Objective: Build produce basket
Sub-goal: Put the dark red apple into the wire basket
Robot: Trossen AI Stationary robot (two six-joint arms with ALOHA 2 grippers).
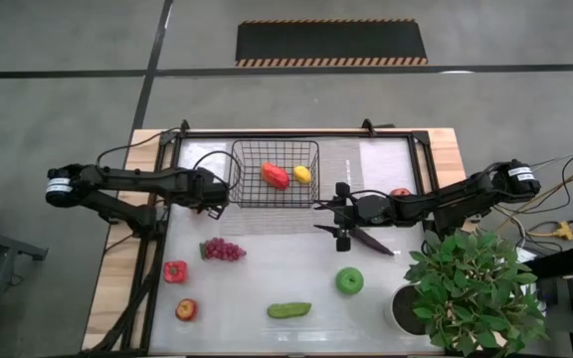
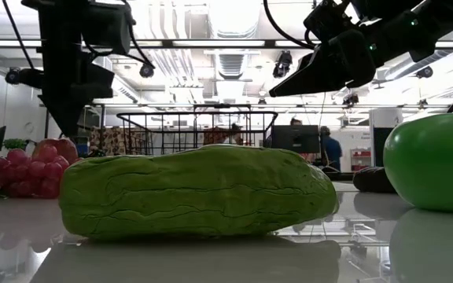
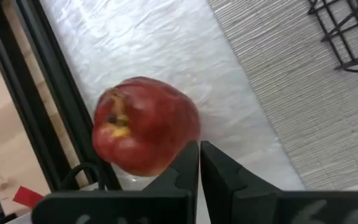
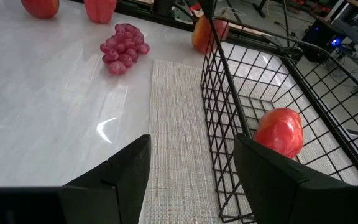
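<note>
The black wire basket (image 1: 250, 194) stands at the table's far middle, holding a red pepper (image 1: 275, 175) and a yellow lemon (image 1: 302, 174). My left gripper (image 3: 199, 163) is shut just off the basket's left side, over a red apple (image 3: 145, 124) that lies on the table. My right gripper (image 4: 194, 180) is open and raised at the basket's right near corner, its fingers either side of the wire wall (image 4: 219, 124) without touching it. On the table lie grapes (image 1: 223, 249), another red pepper (image 1: 174, 270), a red apple (image 1: 185, 309), a cucumber (image 1: 288, 310), a green apple (image 1: 349, 281), an eggplant (image 1: 371, 241) and a third apple (image 1: 400, 193). My left gripper's shut fingertips (image 3: 188, 165) are close to the red apple (image 3: 166, 155), coming from above. Whether they touch it I cannot tell. The apple rests on the white table top.
A leafy potted plant (image 1: 466, 288) fills the table's right near corner, close under my right arm. A woven mat (image 4: 176, 143) lies beneath the basket. A black frame rail (image 3: 39, 93) runs along the table's left edge. Bare table shows between the grapes and the green apple.
</note>
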